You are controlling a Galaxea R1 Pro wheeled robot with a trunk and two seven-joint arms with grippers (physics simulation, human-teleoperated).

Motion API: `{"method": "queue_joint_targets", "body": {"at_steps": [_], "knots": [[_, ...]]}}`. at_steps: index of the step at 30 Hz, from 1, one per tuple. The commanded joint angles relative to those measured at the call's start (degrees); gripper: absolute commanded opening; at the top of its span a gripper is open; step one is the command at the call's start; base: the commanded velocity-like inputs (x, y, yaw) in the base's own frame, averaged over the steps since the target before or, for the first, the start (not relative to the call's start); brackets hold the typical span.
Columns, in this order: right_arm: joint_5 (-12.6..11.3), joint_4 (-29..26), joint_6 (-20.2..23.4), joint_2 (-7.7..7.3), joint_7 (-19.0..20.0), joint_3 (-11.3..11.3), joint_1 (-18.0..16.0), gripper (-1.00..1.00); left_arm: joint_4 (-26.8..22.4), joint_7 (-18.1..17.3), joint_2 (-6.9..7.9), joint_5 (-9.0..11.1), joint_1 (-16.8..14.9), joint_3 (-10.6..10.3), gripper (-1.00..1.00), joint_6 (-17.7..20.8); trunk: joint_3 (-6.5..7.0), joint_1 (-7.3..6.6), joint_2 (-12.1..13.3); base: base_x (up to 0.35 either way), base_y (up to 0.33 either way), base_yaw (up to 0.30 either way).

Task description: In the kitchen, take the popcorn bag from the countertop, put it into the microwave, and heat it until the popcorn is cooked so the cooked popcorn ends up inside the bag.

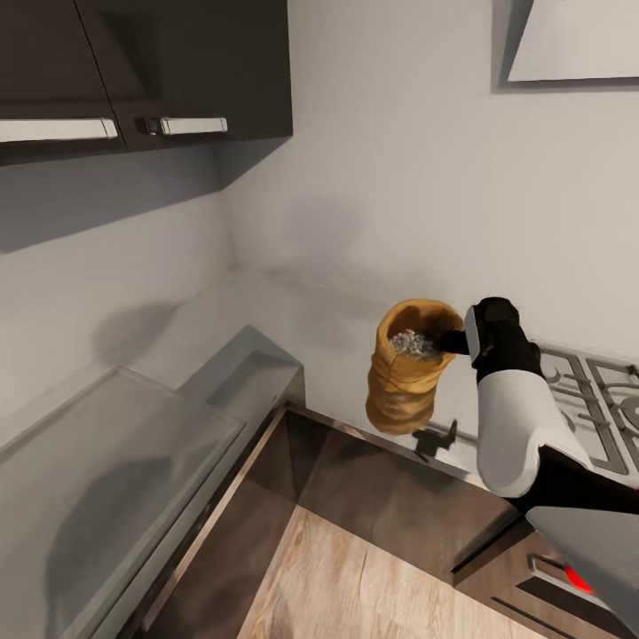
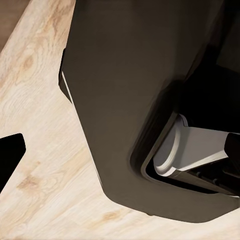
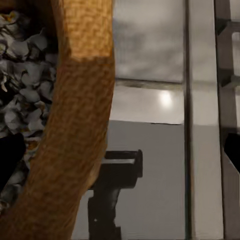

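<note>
The popcorn bag (image 1: 404,382), a tan-brown wrinkled sack with a rolled rim, stands upright on the countertop (image 1: 266,311). Its shadow lies on the slab. Grey popcorn (image 1: 413,343) kernels fill its mouth. My right gripper (image 1: 454,342) is open around the bag's rim from the right side. In the right wrist view the rim (image 3: 75,125) curves close by, with kernels (image 3: 20,65) inside it and my right gripper (image 3: 120,155) straddling it. A pale grey boxy shape (image 1: 253,364) sits in the corner; I cannot tell whether it is the microwave. One dark fingertip (image 2: 10,155) of my left gripper hangs over the floor.
A gas hob (image 1: 595,399) lies to the right of the bag, with a white hood (image 1: 577,40) above it. Dark wall cabinets (image 1: 142,71) hang at the upper left. A glossy grey slab (image 1: 106,461) runs along the left over dark fronts. Wood floor (image 1: 355,577) lies below.
</note>
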Motion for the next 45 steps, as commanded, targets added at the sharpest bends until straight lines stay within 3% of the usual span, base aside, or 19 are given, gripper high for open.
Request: {"method": "queue_joint_targets", "body": {"at_steps": [1, 9, 10, 21, 24, 27, 31, 36, 45], "knots": [[-0.4, 0.3, 0.1, 0.18, -0.5, -0.2, 0.0, 1.0, 0.0, 0.1, -0.02, 0.2, 0.0, 0.0, 1.0, -0.2, -0.07, 0.01, -0.1, 0.0, 0.0, 0.0], [-0.4, 0.7, 0.0, 0.46, 2.2, -0.1, 0.0, 1.0, 0.0, 0.1, -0.02, 0.3, 0.0, 0.1, 1.0, -0.2, -0.07, 0.01, -0.1, 0.0, 0.0, 0.0], [-0.4, 0.7, 0.0, 0.44, 2.3, -0.2, 0.0, -1.0, 0.0, 0.1, -0.02, 0.3, 0.0, 0.1, 1.0, -0.2, -0.07, 0.01, -0.1, 0.0, 0.0, 0.0], [-0.4, -0.3, 0.1, 0.76, 2.8, 0.5, 0.0, -1.0, -0.1, 0.1, -0.02, 0.3, 0.0, 0.1, 1.0, -0.2, -0.07, 0.01, -0.1, 0.0, 0.0, 0.0], [-0.4, -2.1, 0.1, 0.75, 2.8, 4.5, 0.0, -1.0, -0.1, 0.1, -0.02, 0.3, 0.0, 0.1, 1.0, -0.2, -0.07, 0.01, -0.1, 0.0, 0.0, 0.0], [-0.4, -5.4, 0.1, 0.7, 2.9, 5.7, 0.0, -1.0, 0.1, 0.1, -0.02, 0.3, 0.0, 0.1, 1.0, -0.2, -0.07, 0.01, -0.1, 0.0, 0.0, 0.0], [-0.4, -6.0, 0.1, 0.66, 3.5, 5.8, 0.0, -1.0, -0.1, 0.1, -0.02, 0.3, 0.0, 0.1, 1.0, -0.2, -0.07, 0.01, -0.1, -0.035, 0.0, 0.0], [-0.4, -6.1, 0.1, 0.44, 7.2, 5.9, 0.0, -1.0, -0.1, 0.1, -0.11, 0.4, 0.0, 0.2, 1.0, -0.2, -0.07, 0.01, -0.1, -0.319, 0.0, 0.0], [-0.4, -6.1, 0.1, 0.68, 7.3, 5.9, 0.0, -1.0, -0.1, 0.1, -0.14, 0.4, 0.0, 0.2, 1.0, -0.2, -0.07, 0.01, -0.1, -0.348, 0.0, 0.0]]}}
